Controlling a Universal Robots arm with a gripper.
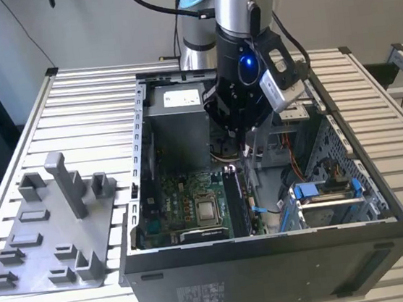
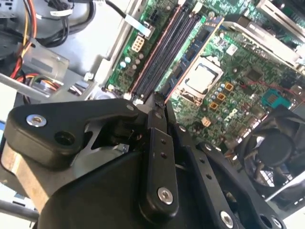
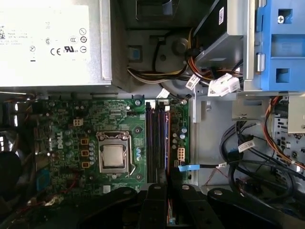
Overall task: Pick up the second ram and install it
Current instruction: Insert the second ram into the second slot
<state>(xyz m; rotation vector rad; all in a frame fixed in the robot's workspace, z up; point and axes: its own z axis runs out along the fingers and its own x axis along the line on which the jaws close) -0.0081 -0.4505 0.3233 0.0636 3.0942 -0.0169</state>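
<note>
Exterior view: gripper (image 1: pixel 242 137) hangs inside the open PC case (image 1: pixel 381 196), above the motherboard (image 1: pixel 185 196), roughly over the RAM slots (image 1: pixel 237 204). A thin dark strip runs down from the fingers toward the slots, likely the second ram (image 1: pixel 244 152) (edge-on, hard to confirm). Grey fixture tray (image 1: pixel 51 241) sits on the table (image 1: pixel 86 98) at the exterior view's left, well apart.

Second wrist view: fingers (image 2: pixel 156 143) drawn narrow together, looking pinched on a slim dark edge; the stick itself is plainly visible beyond the fingertips. Slots (image 2: pixel 164 52) lie ahead, beside the CPU socket (image 2: pixel 202 78).

First wrist view: slots (image 3: pixel 157 140) run straight up from the fingertips, CPU socket (image 3: pixel 113 156) beside, power supply (image 3: pixel 52 43) beyond.

Judgement: insertion approach. To do it well, keep the stick parallel to the slot, notch matched, latches open, then press straight down evenly (no tilt).
</note>
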